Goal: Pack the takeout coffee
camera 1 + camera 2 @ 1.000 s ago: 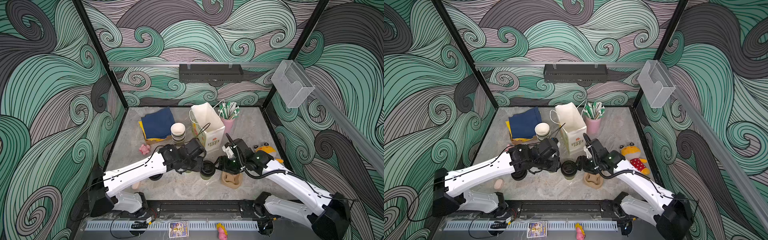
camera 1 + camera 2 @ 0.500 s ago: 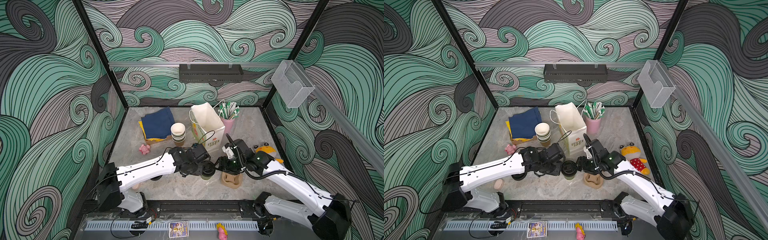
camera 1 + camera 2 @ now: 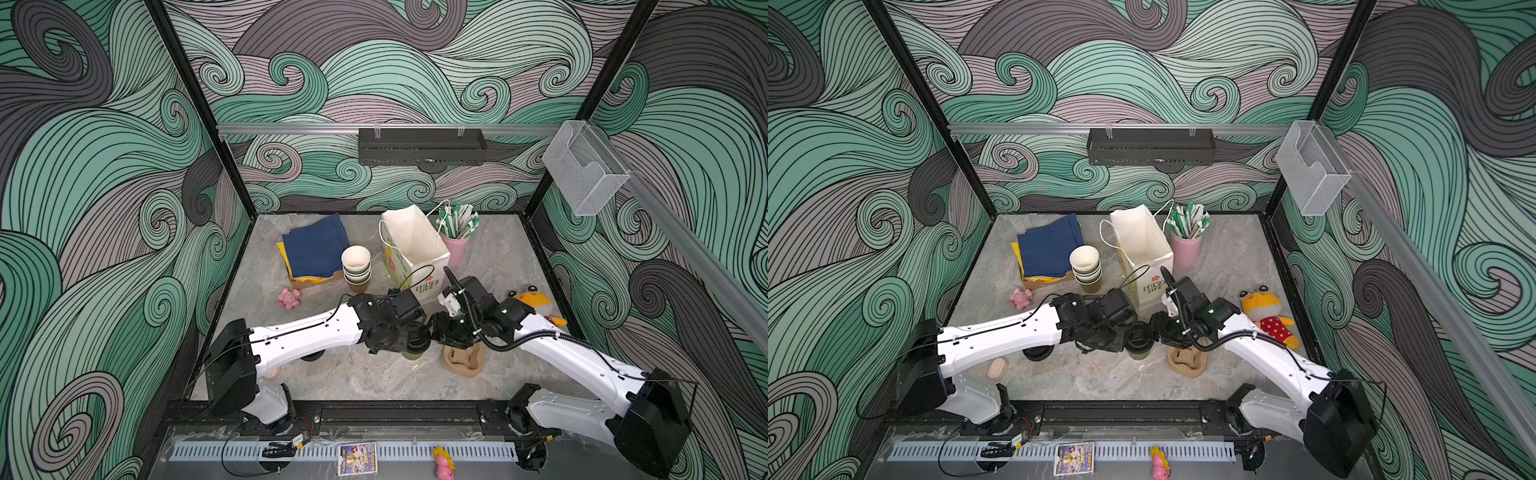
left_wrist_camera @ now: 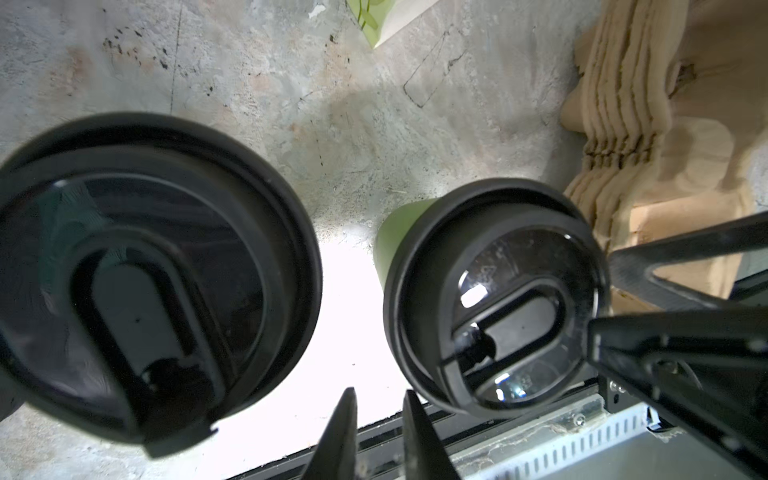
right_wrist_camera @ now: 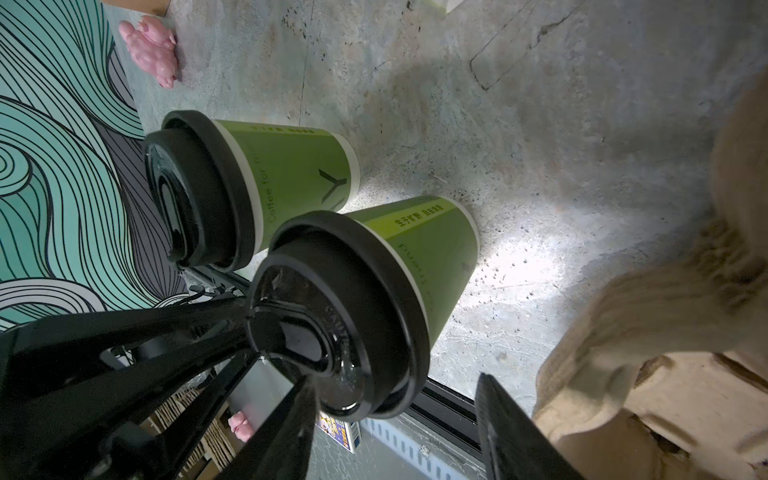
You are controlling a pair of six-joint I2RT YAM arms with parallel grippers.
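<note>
While one lidded cup [image 3: 1137, 344] stands on the counter [image 3: 1100, 386] at 6 o'clock of the bag [image 3: 1142, 245], my right pincer [image 5: 395, 378] gapes released at its lid [image 5: 332, 316]; contact unclear. Left pincer [image 4: 380, 390]: narrowly parted, empty. Second cup [image 5: 291, 166] at its 9, carrier [image 3: 1187, 361] at 3.

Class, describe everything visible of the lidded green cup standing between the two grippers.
The cup is olive-green paper with printed lettering and a white rim band, capped by a black plastic sip lid. It stands upright on the table beside a second lidded cup, near the brown pulp carrier. The left gripper and right gripper flank its lid; contact is unclear.
</note>
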